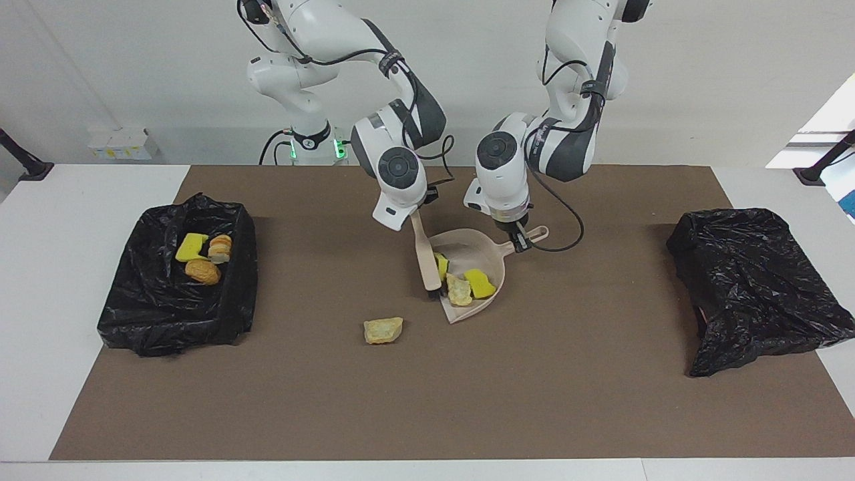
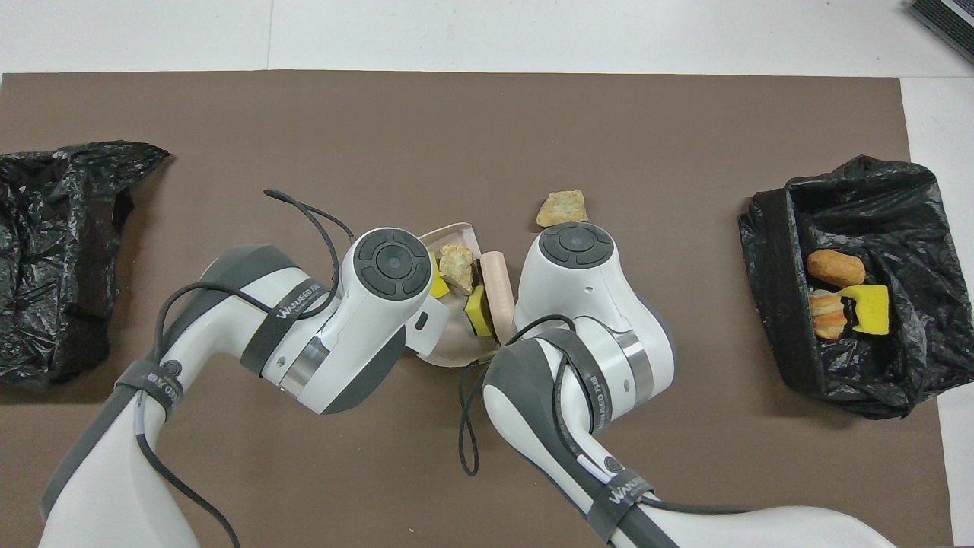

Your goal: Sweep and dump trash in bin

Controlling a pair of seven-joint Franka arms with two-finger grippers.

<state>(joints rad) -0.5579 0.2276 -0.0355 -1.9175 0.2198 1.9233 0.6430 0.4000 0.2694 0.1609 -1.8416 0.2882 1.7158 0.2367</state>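
Beige brush [image 1: 422,252], clamped in our right gripper [image 1: 415,215], points bristles away from us at the dustpan [image 1: 492,255], whose handle our left gripper [image 1: 520,239] grips; one trash lump [image 1: 383,330] lies loose on the worktop [image 1: 467,394].

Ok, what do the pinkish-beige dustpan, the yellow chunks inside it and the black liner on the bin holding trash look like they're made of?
The pinkish-beige dustpan looks like moulded plastic: smooth, matte, one even colour with thin rigid walls. The yellow chunks look like sponge foam: blocky, soft-edged, one with a dark green layer. The black liner looks like thin plastic film: crinkled, with glossy highlights.
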